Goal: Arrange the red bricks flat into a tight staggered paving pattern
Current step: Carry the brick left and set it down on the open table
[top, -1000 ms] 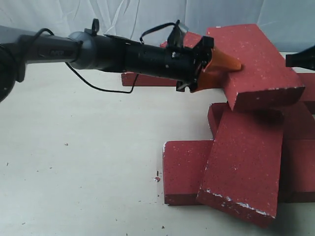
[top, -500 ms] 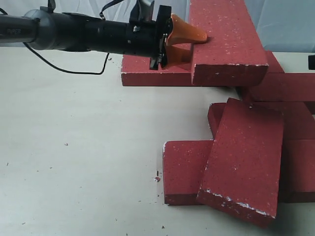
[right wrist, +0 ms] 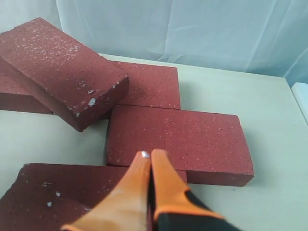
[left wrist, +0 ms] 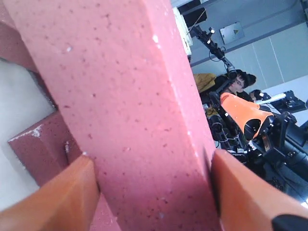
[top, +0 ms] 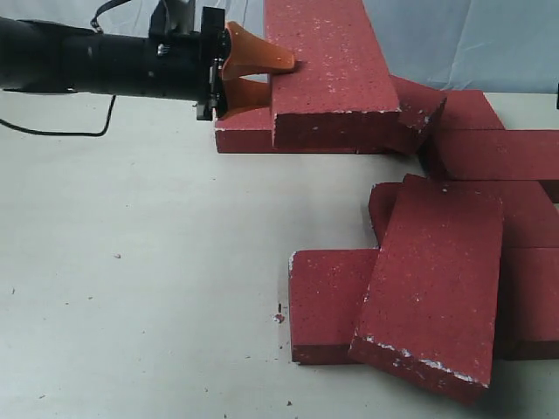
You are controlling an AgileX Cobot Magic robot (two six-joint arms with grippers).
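Observation:
My left gripper (top: 278, 78) is shut on a red brick (top: 332, 61) and holds it in the air over the back of the pile. In the left wrist view that brick (left wrist: 125, 110) fills the gap between the orange fingers (left wrist: 53, 197). Under it a brick (top: 243, 137) lies flat on the table. Further bricks lie to the right (top: 493, 153). In front, a tilted brick (top: 437, 279) leans on a flat one (top: 327, 301). My right gripper (right wrist: 150, 156) is shut and empty, hovering over a flat brick (right wrist: 178, 142), and is out of the exterior view.
The pale table (top: 131, 262) stretches to the left of the pile with small crumbs on it. A white curtain (top: 454, 35) hangs behind. In the right wrist view a tilted brick (right wrist: 57, 67) rests on others, near the table's edge (right wrist: 296, 91).
My left gripper has carried the held brick leftward and higher. The dark tip of the right arm has drawn out of the exterior view. The bricks on the table have not moved.

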